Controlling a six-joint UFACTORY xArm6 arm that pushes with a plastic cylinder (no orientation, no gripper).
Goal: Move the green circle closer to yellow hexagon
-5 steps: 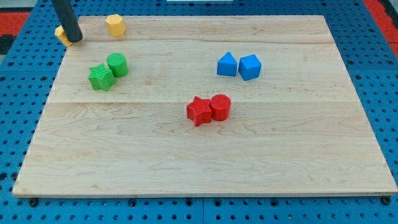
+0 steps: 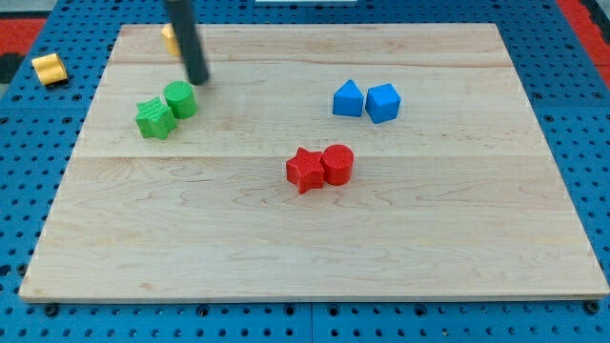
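Where formerly far left, my tip (image 2: 198,81) beside green circle (image 2: 180,99).

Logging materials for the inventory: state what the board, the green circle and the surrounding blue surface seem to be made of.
Board: pale wood, likely unvarnished; grain lines and plank seams show.
Green circle: probably matte plastic, possibly 3D-printed; flat saturated colour.
Blue surface: perforated panel, metal or plastic; regular dark holes, can't tell which.

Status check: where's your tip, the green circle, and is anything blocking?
My tip just behind green circle. Green star touching it. Yellow hexagon partly hidden behind rod. Path clear.
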